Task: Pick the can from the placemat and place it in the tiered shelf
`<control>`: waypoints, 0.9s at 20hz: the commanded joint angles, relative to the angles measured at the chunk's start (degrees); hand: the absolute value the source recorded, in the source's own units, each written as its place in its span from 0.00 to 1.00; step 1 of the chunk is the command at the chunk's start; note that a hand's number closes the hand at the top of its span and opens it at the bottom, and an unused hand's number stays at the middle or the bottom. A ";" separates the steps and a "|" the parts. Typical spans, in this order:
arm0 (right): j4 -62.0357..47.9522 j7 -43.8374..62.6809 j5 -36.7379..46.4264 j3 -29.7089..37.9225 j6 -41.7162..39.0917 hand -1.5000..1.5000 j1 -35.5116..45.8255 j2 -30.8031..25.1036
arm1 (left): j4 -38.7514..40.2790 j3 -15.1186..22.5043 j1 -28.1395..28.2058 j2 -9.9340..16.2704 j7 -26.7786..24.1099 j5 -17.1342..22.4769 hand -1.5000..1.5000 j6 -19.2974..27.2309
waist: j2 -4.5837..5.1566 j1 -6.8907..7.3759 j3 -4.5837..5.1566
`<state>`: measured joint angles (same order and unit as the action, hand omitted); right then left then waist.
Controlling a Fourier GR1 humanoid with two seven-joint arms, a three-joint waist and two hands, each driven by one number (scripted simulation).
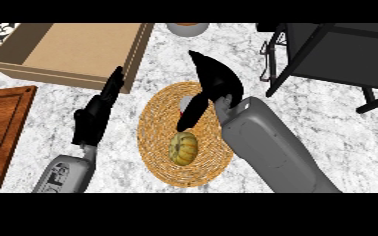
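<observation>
Right robot hand (212, 82) over the can (187, 105) on the woven placemat (156, 125), fingers straight, gripping nothing.
Risk: closing could nudge the small pumpkin (183, 147) just beside the can.

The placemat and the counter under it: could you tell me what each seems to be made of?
The placemat looks like woven straw or rattan, matt tan, with fibres coiled in rings. The counter looks like polished marble or similar stone, white with grey veining, though the finish is hard to judge.
</observation>
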<state>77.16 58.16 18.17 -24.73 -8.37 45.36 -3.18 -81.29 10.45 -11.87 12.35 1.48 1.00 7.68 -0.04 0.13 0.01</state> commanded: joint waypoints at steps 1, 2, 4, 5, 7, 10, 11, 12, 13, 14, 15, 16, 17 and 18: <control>-3.14 -1.09 -0.83 4.53 -5.31 0.00 0.78 -1.93 | 0.89 -2.26 -0.10 0.71 -1.30 0.65 0.50 -2.27 | 0.08 0.08 0.00; -0.73 1.78 2.56 0.56 -2.70 0.00 -2.10 1.26 | -4.05 0.45 2.61 -1.29 1.05 -1.03 0.50 -0.28 | -0.05 0.13 -0.01; -6.11 -2.09 2.53 2.78 -3.69 0.00 0.00 1.30 | 2.57 -1.43 1.08 -0.71 -2.50 -1.47 0.50 -1.58 | 0.12 0.16 0.00; -4.27 -0.85 3.60 2.90 -4.26 0.00 -0.48 2.29 | 0.91 -2.16 0.23 -0.91 -1.14 -0.90 0.50 -2.35 | 0.05 0.08 0.00; -0.35 1.01 4.91 0.54 -4.98 0.00 -4.45 1.38 | -3.48 -0.97 3.34 -0.52 0.93 -1.90 0.50 -1.88 | -0.05 0.04 -0.01; -3.00 1.29 6.04 -1.12 -2.40 0.00 -3.38 3.10 | -0.42 -0.78 1.21 -2.63 -0.46 -3.14 0.50 -1.58 | 0.01 0.04 -0.01; -5.51 -1.35 6.03 -0.19 -1.90 0.00 -2.80 3.11 | -0.51 -1.98 0.87 -2.20 -0.45 -3.55 0.50 -1.33 | 0.04 0.15 -0.01; -6.63 0.01 4.87 -0.82 -1.71 0.00 -0.97 3.13 | 4.83 -3.57 -0.74 -2.58 -3.91 -2.66 0.50 -2.27 | 0.10 0.12 0.01; -7.29 -3.07 7.17 0.31 -2.09 0.00 -2.86 3.13 | -3.58 -1.69 1.68 -2.55 2.13 -3.27 0.50 -1.77 | 0.02 0.24 -0.02; -6.32 -2.27 7.52 0.21 -3.01 0.00 -3.55 3.14 | -0.90 -3.58 1.24 -1.90 0.34 -2.19 0.50 -3.26 | 0.03 0.12 -0.01; -8.02 -1.97 6.55 -1.13 -1.02 0.00 -2.15 3.15 | -0.23 -1.19 3.16 -3.78 -2.25 -4.67 0.50 -1.81 | 0.05 0.27 -0.01; -10.47 -2.90 5.97 3.81 -3.88 0.00 1.03 3.15 | -1.61 -4.01 4.20 -0.72 -2.27 -1.22 0.50 -5.61 | 0.07 0.38 0.00; -9.57 -1.37 5.83 0.09 -1.12 0.00 0.61 3.16 | 1.93 -4.01 2.48 -2.88 -4.11 -3.20 0.50 -3.36 | 0.08 0.28 0.00; -9.30 -3.55 6.77 -2.61 0.80 0.00 -3.64 3.16 | -1.75 -4.64 2.27 -1.12 -0.91 -1.92 0.50 -5.36 | 0.05 0.30 -0.01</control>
<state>69.27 55.48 24.21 -24.84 -10.05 43.70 -0.23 -81.67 7.29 -9.62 10.39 -0.21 -1.54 4.21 0.00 0.37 0.01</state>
